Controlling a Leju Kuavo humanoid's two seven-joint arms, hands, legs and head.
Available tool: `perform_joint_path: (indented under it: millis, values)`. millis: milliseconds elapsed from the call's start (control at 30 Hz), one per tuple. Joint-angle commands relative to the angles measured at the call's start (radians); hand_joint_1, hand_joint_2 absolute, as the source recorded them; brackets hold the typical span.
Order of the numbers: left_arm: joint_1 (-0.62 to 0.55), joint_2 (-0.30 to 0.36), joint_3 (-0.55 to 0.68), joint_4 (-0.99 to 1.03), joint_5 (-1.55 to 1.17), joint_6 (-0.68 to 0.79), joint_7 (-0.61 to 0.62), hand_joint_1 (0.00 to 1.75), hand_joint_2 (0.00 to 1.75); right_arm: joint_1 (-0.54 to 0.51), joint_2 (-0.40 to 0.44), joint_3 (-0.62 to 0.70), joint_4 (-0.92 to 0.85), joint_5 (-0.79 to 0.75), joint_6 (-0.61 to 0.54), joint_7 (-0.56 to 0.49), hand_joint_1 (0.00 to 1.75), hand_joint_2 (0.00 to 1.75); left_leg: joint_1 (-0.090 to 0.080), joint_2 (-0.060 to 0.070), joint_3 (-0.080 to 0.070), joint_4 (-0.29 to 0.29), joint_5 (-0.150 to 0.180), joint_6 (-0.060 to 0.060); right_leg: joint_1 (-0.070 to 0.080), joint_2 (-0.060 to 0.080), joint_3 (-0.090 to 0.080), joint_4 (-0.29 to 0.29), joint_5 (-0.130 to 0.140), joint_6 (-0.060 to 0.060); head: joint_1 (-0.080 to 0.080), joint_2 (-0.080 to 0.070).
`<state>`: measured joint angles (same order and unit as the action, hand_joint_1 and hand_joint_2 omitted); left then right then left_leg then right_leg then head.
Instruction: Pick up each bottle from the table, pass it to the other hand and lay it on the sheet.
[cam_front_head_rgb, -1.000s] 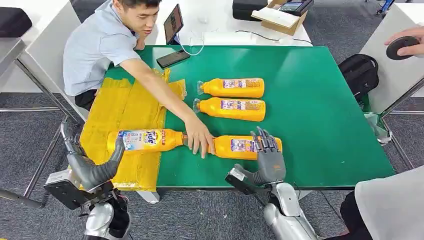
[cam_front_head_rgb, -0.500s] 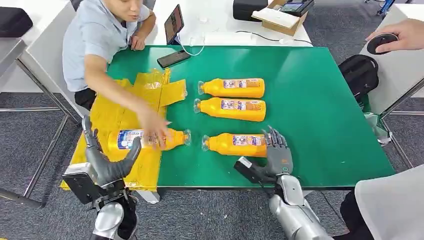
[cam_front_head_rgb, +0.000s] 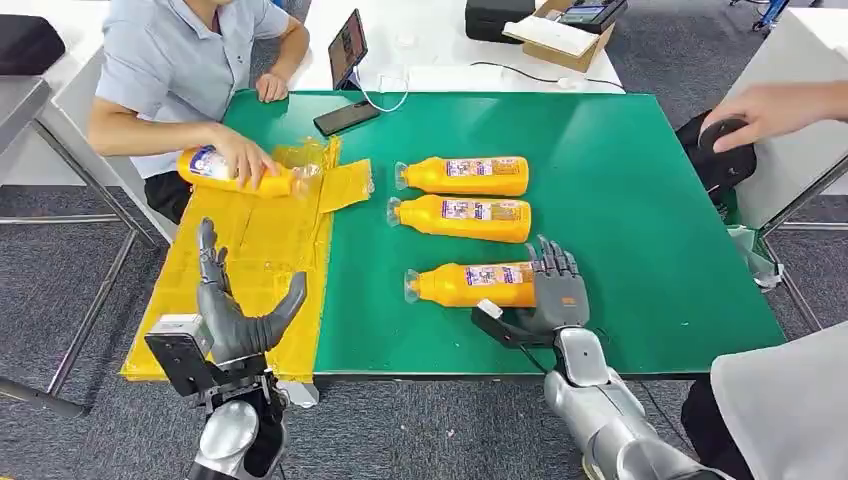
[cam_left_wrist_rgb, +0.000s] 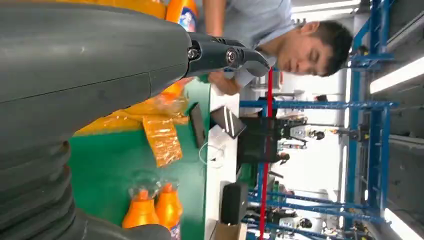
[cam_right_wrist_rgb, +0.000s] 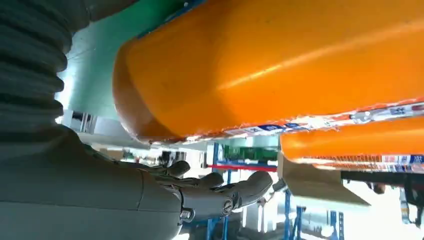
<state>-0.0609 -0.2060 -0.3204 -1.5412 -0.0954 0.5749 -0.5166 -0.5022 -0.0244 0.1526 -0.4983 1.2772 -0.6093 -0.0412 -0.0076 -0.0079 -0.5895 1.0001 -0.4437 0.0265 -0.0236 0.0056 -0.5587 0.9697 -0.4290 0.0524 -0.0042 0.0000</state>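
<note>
Lying flat and wide, a big green table (cam_front_head_rgb: 620, 200), with a crinkly yellow plastic sheet (cam_front_head_rgb: 250, 250) spread over its left side. Sitting at the far left corner, a person in a light blue shirt (cam_front_head_rgb: 170, 60), holding an orange plastic bottle with a blue and white label (cam_front_head_rgb: 235, 170) just over the far end of the sheet. Lying on their sides on the green part, three orange plastic bottles with clear caps pointing at the sheet: the far bottle (cam_front_head_rgb: 465, 175), the middle bottle (cam_front_head_rgb: 465, 217) close beside it, and the near bottle (cam_front_head_rgb: 470, 285) a bit apart, toward the robot.

Reaching up at the thick end of the near bottle, the grey right hand (cam_front_head_rgb: 555, 295), fingers spread wide and touching or almost touching it, not wrapping around it. Hovering over the near edge of the sheet, the grey left hand (cam_front_head_rgb: 235, 310), fingers wide apart and holding nothing.

Resting past the far edge, a small black tablet (cam_front_head_rgb: 347, 46). Lying near it, a black phone (cam_front_head_rgb: 345, 117).
</note>
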Motion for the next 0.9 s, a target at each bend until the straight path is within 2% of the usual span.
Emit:
perform_joint_path:
  millis: [33,67,300,533,600,633,667,733,800,833,900]
  values:
    - [-0.063,0.034,-0.041,0.114,0.022,-0.028,0.049,0.00,1.75,-0.041,0.022,0.003,0.175,-0.054,0.191,-0.024,1.31,1.75,0.002,-0.001,0.003,-0.001,0.000,-0.002,0.002,-0.002,0.004,-0.002,0.000,-0.003,0.000,0.000]
    - [-0.078,0.032,-0.047,0.133,0.028,-0.038,0.056,0.00,1.75,-0.045,0.028,0.010,0.198,-0.056,0.266,-0.022,1.68,1.75,0.001,-0.001,0.004,-0.001,0.000,-0.002,0.002,-0.002,0.004,-0.002,0.000,-0.002,0.000,0.000]
    - [-0.094,0.034,-0.056,0.139,0.028,-0.043,0.055,0.00,1.75,-0.041,0.037,0.023,0.212,-0.054,0.333,-0.008,1.68,1.75,0.002,0.003,0.010,-0.001,0.000,-0.002,0.002,0.000,0.006,-0.002,0.001,-0.002,0.000,0.000]
    - [-0.092,0.036,-0.057,0.141,0.028,-0.044,0.055,0.00,1.75,-0.015,0.033,0.008,0.200,-0.078,0.328,-0.047,1.71,1.75,0.003,0.000,0.014,-0.002,0.000,-0.002,0.003,-0.004,0.005,-0.004,0.000,-0.003,0.000,0.000]
    - [-0.086,0.035,-0.053,0.136,0.030,-0.042,0.053,0.00,1.75,0.003,0.048,-0.044,0.177,-0.163,0.304,-0.155,1.69,1.75,0.002,0.001,0.016,-0.002,-0.001,-0.002,0.002,-0.002,0.008,-0.003,0.000,-0.002,0.000,0.000]
    - [-0.084,0.036,-0.053,0.136,0.030,-0.041,0.053,0.00,1.75,0.004,0.050,-0.044,0.177,-0.164,0.304,-0.156,1.69,1.75,0.003,0.000,0.016,-0.003,0.000,-0.002,0.003,-0.003,0.010,-0.005,0.000,-0.003,0.000,0.000]
    - [-0.072,0.033,-0.047,0.130,0.032,-0.038,0.051,0.00,1.75,0.025,0.082,-0.116,0.132,-0.289,0.295,-0.314,1.73,1.75,0.003,0.001,0.017,-0.002,-0.001,-0.002,0.003,-0.002,0.015,-0.004,0.000,-0.003,0.000,0.000]
    - [-0.063,0.034,-0.044,0.134,0.031,-0.036,0.047,0.00,1.75,0.025,0.103,-0.109,0.129,-0.290,0.289,-0.305,1.73,1.75,0.004,0.002,0.018,-0.003,-0.001,-0.003,0.004,-0.001,0.016,-0.005,0.000,-0.003,0.000,0.000]
    - [-0.047,0.031,-0.044,0.169,0.019,-0.045,0.103,0.00,1.75,0.064,0.142,-0.146,0.045,-0.408,0.283,-0.429,1.71,1.75,0.004,0.003,0.017,-0.003,0.000,-0.003,0.004,0.001,0.016,-0.005,0.001,-0.004,0.000,0.000]
    - [-0.037,0.028,-0.048,0.183,0.017,-0.046,0.096,0.00,1.75,0.075,0.150,-0.135,0.028,-0.413,0.282,-0.424,1.71,1.75,0.003,0.005,0.017,-0.003,-0.001,-0.003,0.004,0.004,0.015,-0.004,0.001,-0.003,0.000,0.000]
    - [-0.012,0.025,-0.067,0.242,0.024,-0.098,0.164,0.00,1.75,0.138,0.184,-0.146,-0.108,-0.530,0.273,-0.489,1.69,1.75,0.002,0.005,0.019,-0.003,-0.002,-0.003,0.002,0.004,0.016,-0.004,0.000,-0.002,0.000,0.000]
